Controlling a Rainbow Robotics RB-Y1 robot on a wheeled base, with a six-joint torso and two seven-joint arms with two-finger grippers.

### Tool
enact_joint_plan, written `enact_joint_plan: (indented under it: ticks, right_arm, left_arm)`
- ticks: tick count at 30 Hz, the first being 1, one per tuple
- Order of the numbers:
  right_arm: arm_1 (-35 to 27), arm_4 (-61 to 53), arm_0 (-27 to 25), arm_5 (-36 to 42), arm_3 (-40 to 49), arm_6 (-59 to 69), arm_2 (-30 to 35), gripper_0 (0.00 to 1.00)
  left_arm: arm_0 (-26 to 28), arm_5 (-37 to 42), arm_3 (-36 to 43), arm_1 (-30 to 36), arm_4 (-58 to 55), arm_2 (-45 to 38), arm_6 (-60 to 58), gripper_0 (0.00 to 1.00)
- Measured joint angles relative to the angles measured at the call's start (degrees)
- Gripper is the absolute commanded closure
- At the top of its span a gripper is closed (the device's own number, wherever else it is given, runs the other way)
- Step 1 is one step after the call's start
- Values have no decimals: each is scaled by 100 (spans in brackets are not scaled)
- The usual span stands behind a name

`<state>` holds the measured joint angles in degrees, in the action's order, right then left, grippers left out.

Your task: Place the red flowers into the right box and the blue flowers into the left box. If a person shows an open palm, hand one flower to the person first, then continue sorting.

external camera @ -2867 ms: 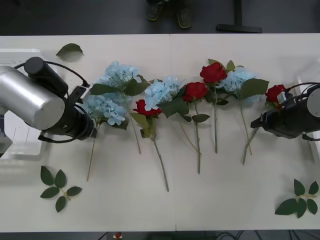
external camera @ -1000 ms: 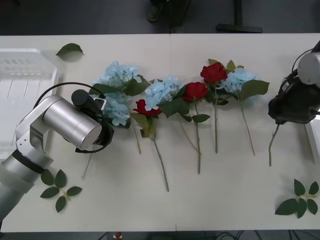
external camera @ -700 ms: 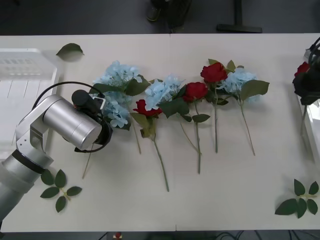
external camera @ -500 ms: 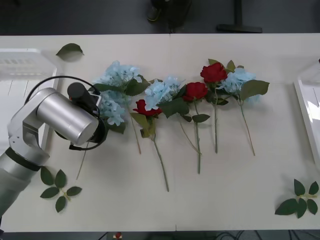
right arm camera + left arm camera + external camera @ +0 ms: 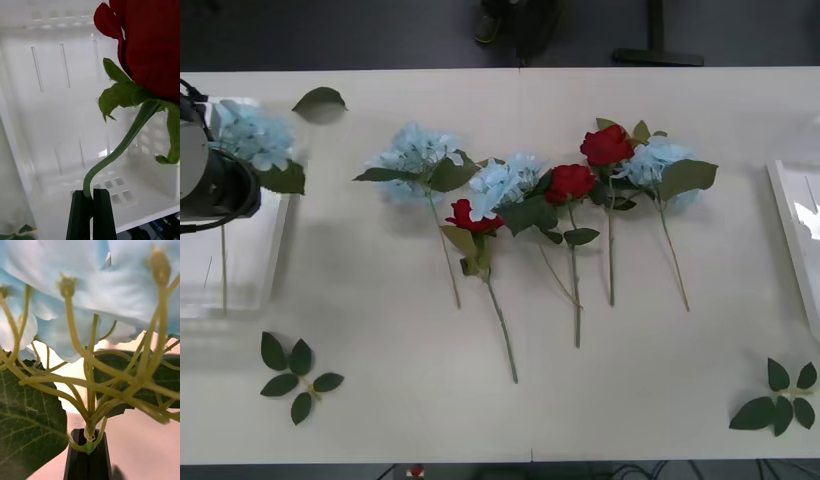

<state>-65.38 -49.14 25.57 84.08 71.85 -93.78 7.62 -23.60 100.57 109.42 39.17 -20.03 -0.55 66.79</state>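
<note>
My left gripper (image 5: 88,437) is shut on the stem of a blue flower (image 5: 112,288), right under its fluffy head. In the front view that blue flower (image 5: 252,136) hangs from my left arm (image 5: 210,185) over the left box (image 5: 240,290) at the table's left edge. My right gripper (image 5: 89,195) is shut on the green stem of a red flower (image 5: 150,45), held above the inside of the right box (image 5: 56,112). On the table lie three blue flowers (image 5: 415,152) (image 5: 502,182) (image 5: 655,160) and three red flowers (image 5: 473,216) (image 5: 570,182) (image 5: 606,145), heads close together.
The rim of the right box (image 5: 783,235) shows at the table's right edge. Loose leaf sprigs lie at the front left (image 5: 298,372) and front right (image 5: 780,398), and a single leaf (image 5: 319,98) at the back left. The table's front half holds these sprigs and the ends of flower stems.
My left gripper closed on a blue flower on the table, lifted it and carried it left over the left box. My right arm carried the red flower right, out of the front view.
</note>
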Motion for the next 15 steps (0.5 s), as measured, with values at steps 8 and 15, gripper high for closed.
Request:
enact_joint_plan:
  ticks: [8, 15]
  right_arm:
    - [411, 481, 2, -1537, -914, -445, -54, 100]
    - [1127, 1684, 9, -2283, -964, -565, -78, 100]
  left_arm:
    - [-1, -1583, -1514, 872, -113, 284, -84, 100]
    - [-3, -2466, -2504, 891, 405, 796, -83, 100]
